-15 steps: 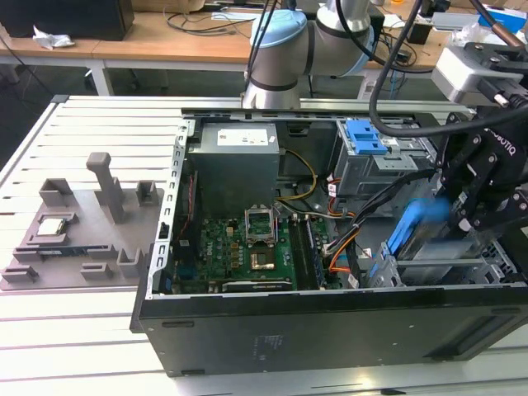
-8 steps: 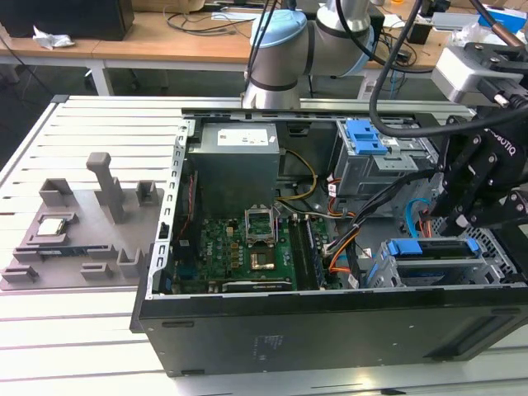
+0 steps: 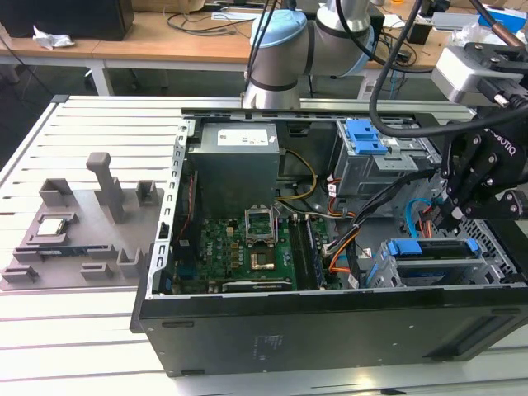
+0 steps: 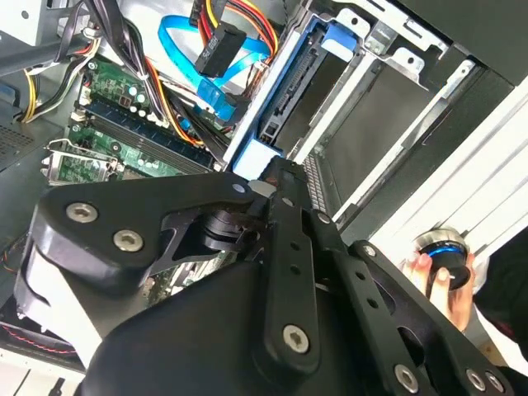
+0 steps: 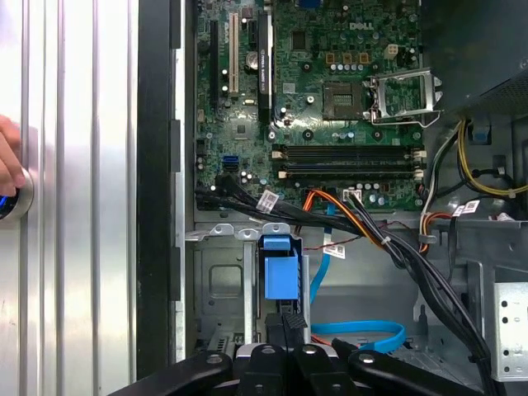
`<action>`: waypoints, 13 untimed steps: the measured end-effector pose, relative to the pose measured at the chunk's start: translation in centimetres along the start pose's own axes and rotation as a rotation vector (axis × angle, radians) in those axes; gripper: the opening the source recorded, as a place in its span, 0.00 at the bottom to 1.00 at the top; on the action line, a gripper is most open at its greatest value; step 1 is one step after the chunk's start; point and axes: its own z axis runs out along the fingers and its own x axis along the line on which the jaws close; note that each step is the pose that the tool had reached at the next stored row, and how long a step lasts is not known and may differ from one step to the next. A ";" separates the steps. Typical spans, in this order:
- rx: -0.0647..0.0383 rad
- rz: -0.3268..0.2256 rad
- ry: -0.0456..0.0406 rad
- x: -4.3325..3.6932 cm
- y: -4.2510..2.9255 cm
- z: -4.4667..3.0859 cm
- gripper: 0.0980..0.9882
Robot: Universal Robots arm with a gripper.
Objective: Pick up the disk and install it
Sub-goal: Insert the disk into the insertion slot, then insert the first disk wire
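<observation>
While seated, one disk [image 3: 431, 248]

I see my gripper [image 3: 453, 216] at the exterior view's right, its black fingers [image 3: 459, 191] pointing down, drawn close together. The arm [image 3: 285, 49] rises behind them, elbow bent.

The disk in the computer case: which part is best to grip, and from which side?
Probably its blue top edge, coming from above. The disk stands on edge in the metal bay, whose walls seem to cover its broad faces.
</observation>
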 end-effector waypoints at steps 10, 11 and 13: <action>-0.002 0.000 0.0010 -1.85 -3.54 0.42 0.01; -0.002 0.000 0.0019 -2.41 -3.98 0.41 0.01; -0.002 0.001 0.0084 -4.47 -4.06 0.41 0.01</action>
